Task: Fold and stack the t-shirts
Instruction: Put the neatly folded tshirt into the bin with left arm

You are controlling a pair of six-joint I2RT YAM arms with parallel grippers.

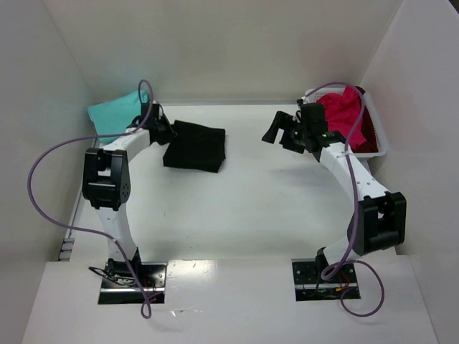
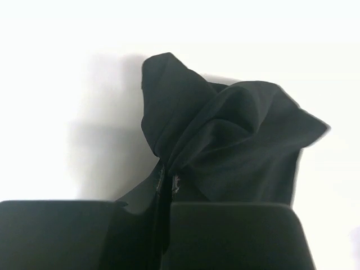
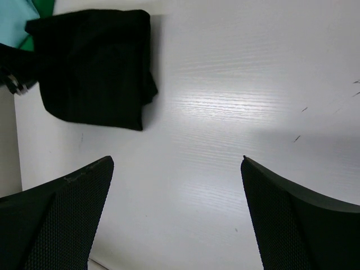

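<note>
A folded black t-shirt [image 1: 195, 146] lies on the white table at back left. My left gripper [image 1: 169, 131] is shut on its left edge; in the left wrist view the black cloth [image 2: 225, 140] bunches up from between the closed fingers [image 2: 225, 236]. The black shirt also shows in the right wrist view [image 3: 93, 64]. A teal t-shirt [image 1: 115, 110] lies behind the left arm, with a green one under it [image 3: 44, 8]. A pink-red t-shirt [image 1: 344, 111] and a dark red one [image 1: 364, 129] sit in the basket. My right gripper [image 1: 281, 132] is open and empty above the table, its fingers [image 3: 56, 214] wide apart.
A small white lattice basket [image 1: 379, 147] stands at the back right against the wall. White walls close the table on the left, back and right. Purple cables loop from both arms.
</note>
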